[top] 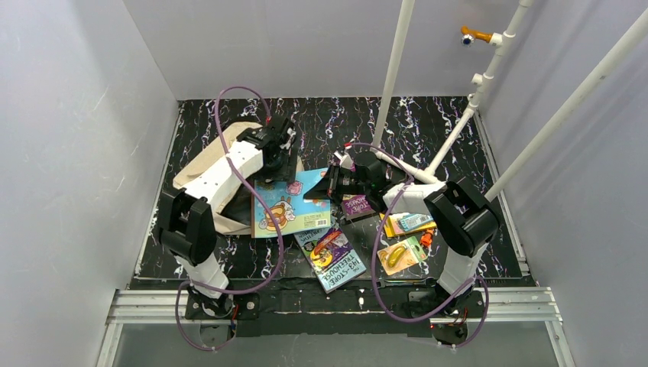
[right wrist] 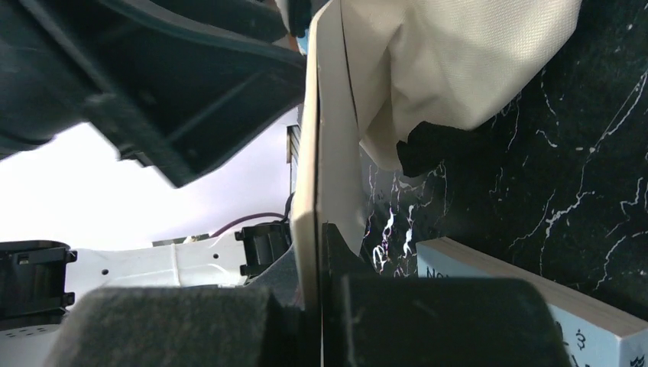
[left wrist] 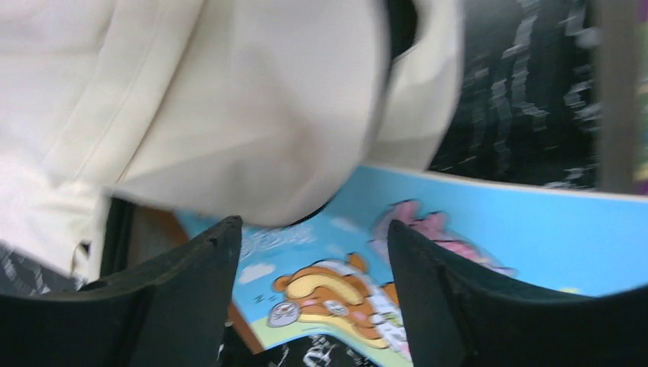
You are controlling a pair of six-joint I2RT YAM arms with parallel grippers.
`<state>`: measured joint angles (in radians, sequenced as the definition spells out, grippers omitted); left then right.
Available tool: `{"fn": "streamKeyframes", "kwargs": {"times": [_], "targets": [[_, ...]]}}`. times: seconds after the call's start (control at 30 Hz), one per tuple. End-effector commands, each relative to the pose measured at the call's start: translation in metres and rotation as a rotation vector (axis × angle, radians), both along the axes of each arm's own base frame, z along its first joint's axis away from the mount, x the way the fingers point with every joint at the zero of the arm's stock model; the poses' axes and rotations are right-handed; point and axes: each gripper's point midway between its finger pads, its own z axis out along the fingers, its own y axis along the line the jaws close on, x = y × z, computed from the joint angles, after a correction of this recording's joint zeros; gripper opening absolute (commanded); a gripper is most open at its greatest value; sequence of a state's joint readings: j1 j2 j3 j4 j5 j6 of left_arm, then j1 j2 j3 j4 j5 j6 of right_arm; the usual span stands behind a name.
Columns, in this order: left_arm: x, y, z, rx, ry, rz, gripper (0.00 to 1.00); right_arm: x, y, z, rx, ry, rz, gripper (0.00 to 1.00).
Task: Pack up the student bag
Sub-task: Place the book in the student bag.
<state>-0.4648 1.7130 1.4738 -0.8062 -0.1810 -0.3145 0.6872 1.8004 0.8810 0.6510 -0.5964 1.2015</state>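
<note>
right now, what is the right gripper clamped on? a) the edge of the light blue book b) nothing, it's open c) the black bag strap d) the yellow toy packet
a: in the right wrist view the right gripper is shut on the thin edge of the light blue book.

The left arm (top: 221, 180) and right arm (top: 462, 218) share one build: white shells on long links, chunky black joint housings. A purple cable (top: 217, 115) loops along each from the bases (top: 206, 306) at 6 o'clock. The left gripper (left wrist: 313, 229) has matte black wedge fingers (left wrist: 183, 283)
</note>
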Motion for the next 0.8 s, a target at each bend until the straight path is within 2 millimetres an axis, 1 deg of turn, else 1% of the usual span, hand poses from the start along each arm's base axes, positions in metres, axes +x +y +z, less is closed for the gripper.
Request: {"fn": "streamKeyframes", "kwargs": {"times": [0.0,0.1,0.2,0.23,0.27,0.4,0.43,0.47,0.57,0.63,0.7,0.77], "targets": [[-0.022,0.053,0.019,0.157,-0.077,0.064,0.73,-0.001,-0.004,0.026,0.047,-0.061,-0.011,0.01],[-0.030,0.056,0.033,0.114,-0.125,0.058,0.84,-0.007,-0.007,0.025,0.043,-0.057,0.010,0.01],[-0.033,0.060,0.052,0.076,-0.175,0.061,0.98,-0.011,-0.008,0.024,0.037,-0.057,0.025,0.01],[-0.034,0.060,0.054,0.065,-0.177,0.051,0.98,-0.012,-0.009,0.023,0.033,-0.060,0.028,0.01],[-0.034,0.063,0.054,0.067,-0.174,0.047,0.98,-0.013,-0.009,0.023,0.029,-0.060,0.030,0.01],[-0.036,0.080,0.042,0.114,-0.118,0.078,0.98,-0.016,-0.010,0.021,0.023,-0.048,0.044,0.01],[-0.035,0.081,0.038,0.106,-0.107,0.081,0.98,-0.017,-0.011,0.021,0.022,-0.046,0.046,0.01],[-0.033,0.080,0.033,0.081,-0.088,0.076,0.98,-0.018,-0.012,0.021,0.020,-0.045,0.045,0.01],[-0.032,0.062,0.018,-0.027,-0.007,0.026,0.98,-0.020,-0.013,0.023,0.020,-0.044,0.050,0.01],[-0.029,0.061,0.008,-0.026,0.028,0.027,0.97,-0.021,-0.013,0.025,0.023,-0.043,0.054,0.01],[-0.024,0.070,-0.001,0.013,0.054,0.056,0.92,-0.022,-0.014,0.027,0.019,-0.043,0.052,0.01],[-0.022,0.078,-0.004,0.040,0.077,0.089,0.77,-0.023,-0.015,0.027,0.013,-0.044,0.053,0.01]]}}
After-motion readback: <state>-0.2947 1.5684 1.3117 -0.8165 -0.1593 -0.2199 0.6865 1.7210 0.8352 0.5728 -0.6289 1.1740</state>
